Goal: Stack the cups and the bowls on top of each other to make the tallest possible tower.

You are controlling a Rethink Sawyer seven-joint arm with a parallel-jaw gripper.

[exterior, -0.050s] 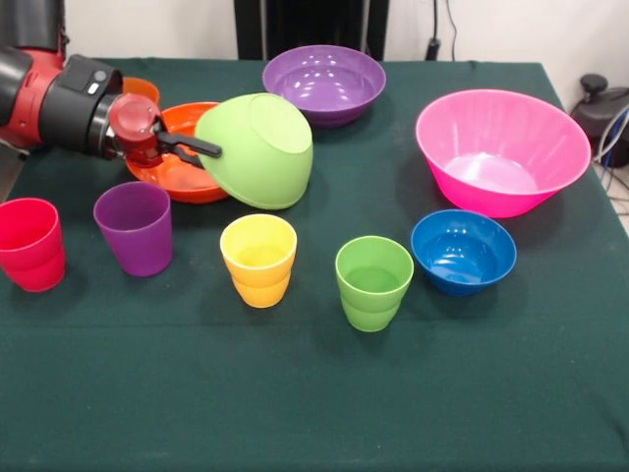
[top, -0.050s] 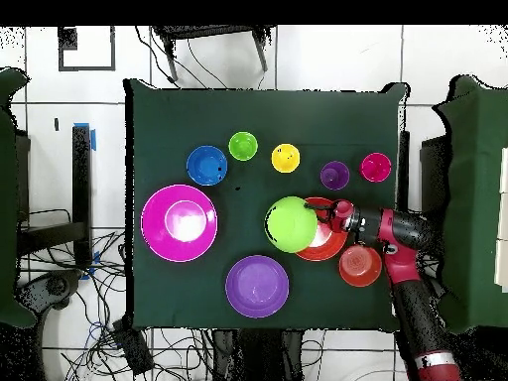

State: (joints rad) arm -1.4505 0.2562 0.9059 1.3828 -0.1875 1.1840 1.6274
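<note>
My gripper [exterior, -0.050s: 204, 149] is shut on the rim of the lime green bowl [exterior, -0.050s: 257, 149], which hangs tipped on its side, bottom towards the camera. It is just above the large orange bowl [exterior, -0.050s: 175, 175]. From overhead the lime green bowl [top, -0.050s: 291, 223] overlaps the large orange bowl [top, -0.050s: 324, 244], with the gripper [top, -0.050s: 324, 219] at its right rim. The pink bowl [exterior, -0.050s: 502, 150], purple bowl [exterior, -0.050s: 324, 84] and small blue bowl [exterior, -0.050s: 463, 251] stand upright and apart. The red cup [exterior, -0.050s: 29, 244], purple cup [exterior, -0.050s: 135, 227], yellow cup [exterior, -0.050s: 258, 259] and green cup [exterior, -0.050s: 373, 281] form a row. No tower shows.
A small orange bowl [exterior, -0.050s: 142, 89] sits behind my arm, close to the large orange one. The arm's red and black wrist [exterior, -0.050s: 69, 98] reaches in over the table's left side. Cables and a black object [exterior, -0.050s: 601, 103] lie off the right edge.
</note>
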